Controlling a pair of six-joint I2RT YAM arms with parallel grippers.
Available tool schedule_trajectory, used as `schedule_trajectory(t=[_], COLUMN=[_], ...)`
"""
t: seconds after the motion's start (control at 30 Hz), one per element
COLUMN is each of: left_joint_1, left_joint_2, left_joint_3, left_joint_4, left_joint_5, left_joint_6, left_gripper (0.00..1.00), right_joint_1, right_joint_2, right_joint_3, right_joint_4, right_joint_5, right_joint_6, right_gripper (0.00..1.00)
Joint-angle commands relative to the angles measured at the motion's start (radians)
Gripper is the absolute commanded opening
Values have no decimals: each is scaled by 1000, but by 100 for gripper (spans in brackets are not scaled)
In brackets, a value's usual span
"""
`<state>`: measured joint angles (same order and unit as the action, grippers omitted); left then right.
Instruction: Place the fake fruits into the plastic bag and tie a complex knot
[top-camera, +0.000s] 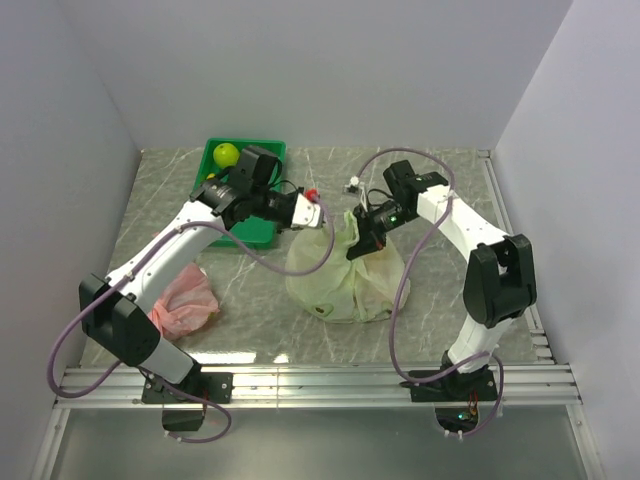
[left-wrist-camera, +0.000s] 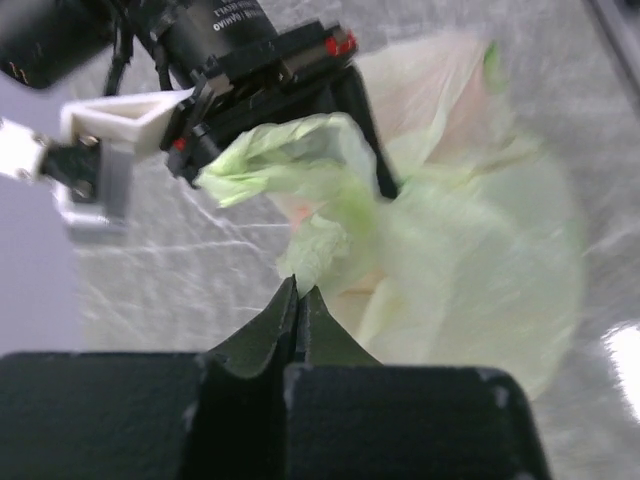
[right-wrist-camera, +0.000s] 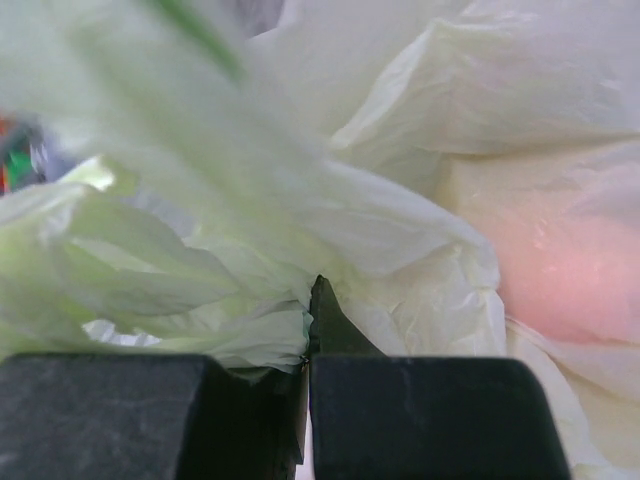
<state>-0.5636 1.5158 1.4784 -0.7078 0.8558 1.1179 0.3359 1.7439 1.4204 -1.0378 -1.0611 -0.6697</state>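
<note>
The pale green plastic bag lies bulging mid-table, with pink-orange fruit showing through its skin. My left gripper is shut on a bunched strip of the bag's top edge and holds it up at the bag's left. My right gripper is shut on another gathered fold of the bag at its top right. In the left wrist view the right gripper holds a twisted green handle. A green apple sits in the green bin.
The green bin stands at the back left, under my left arm. A crumpled pink bag lies front left. A small red item and a small white item are parts of my grippers. Walls close in on three sides.
</note>
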Motion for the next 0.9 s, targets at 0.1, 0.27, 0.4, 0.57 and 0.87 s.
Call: schedule_trajectory(t=[0.1,0.27,0.4,0.57,0.87], left_joint_1=[-77,-203,-310,-352,-282], left_joint_2=[-88,-77,12,134,152], left_joint_3=[30,-124,-171,-228,-297], left_joint_4=[71,183,278,401,582], left_joint_5=[-61,-216,-424,-612,-640], left_joint_6=[-622,-969,-1092,-1213,-1235], left_gripper=[1,1,0,1,1], right_joint_1=[-38,-37,-37,-40,-101], right_joint_2=[-98,-204,-260,-287,-291], right_joint_3=[-87,-230,-304,-316,-299], right_joint_4=[469,743,849,880,630], right_joint_5=[10,73,122,142,50], right_joint_6=[522,863,995,1044,771], right_gripper=[0,0,0,0,49])
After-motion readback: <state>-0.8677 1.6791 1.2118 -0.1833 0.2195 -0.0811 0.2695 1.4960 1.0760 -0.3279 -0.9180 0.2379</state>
